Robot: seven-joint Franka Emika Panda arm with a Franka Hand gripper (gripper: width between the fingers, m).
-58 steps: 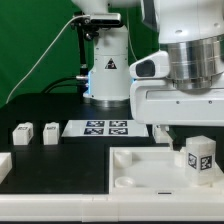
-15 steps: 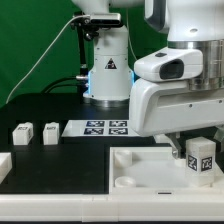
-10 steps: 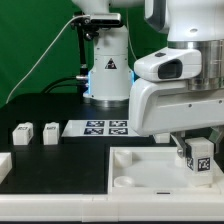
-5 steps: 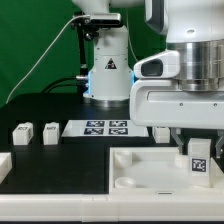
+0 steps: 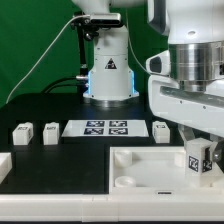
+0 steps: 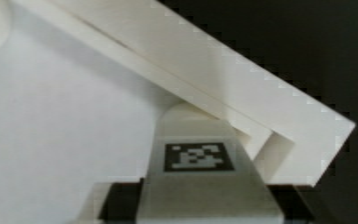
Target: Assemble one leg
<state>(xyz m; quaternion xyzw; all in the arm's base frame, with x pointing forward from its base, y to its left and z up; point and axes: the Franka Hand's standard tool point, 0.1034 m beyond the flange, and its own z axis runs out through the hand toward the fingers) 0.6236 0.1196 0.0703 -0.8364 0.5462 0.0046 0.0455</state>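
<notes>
The leg (image 5: 197, 157) is a small white block with a black-and-white tag. It stands upright at the near corner of the large white tabletop (image 5: 140, 168), on the exterior view's right. My gripper (image 5: 198, 166) is shut on the leg from above. In the wrist view the leg (image 6: 197, 152) sits between my two dark fingers (image 6: 126, 200), with its tag facing the camera. The tabletop's raised rim (image 6: 211, 75) runs just beyond it.
Two more legs (image 5: 22, 133) (image 5: 50, 131) stand on the black table at the exterior view's left, and a third (image 5: 160, 128) by the marker board (image 5: 108, 127). A white part (image 5: 4, 165) lies at the left edge. The robot's base (image 5: 107, 72) stands behind.
My hand has turned about its vertical axis with the leg in it, so the leg's tag faces differently. The leg stays at the same corner of the tabletop.
</notes>
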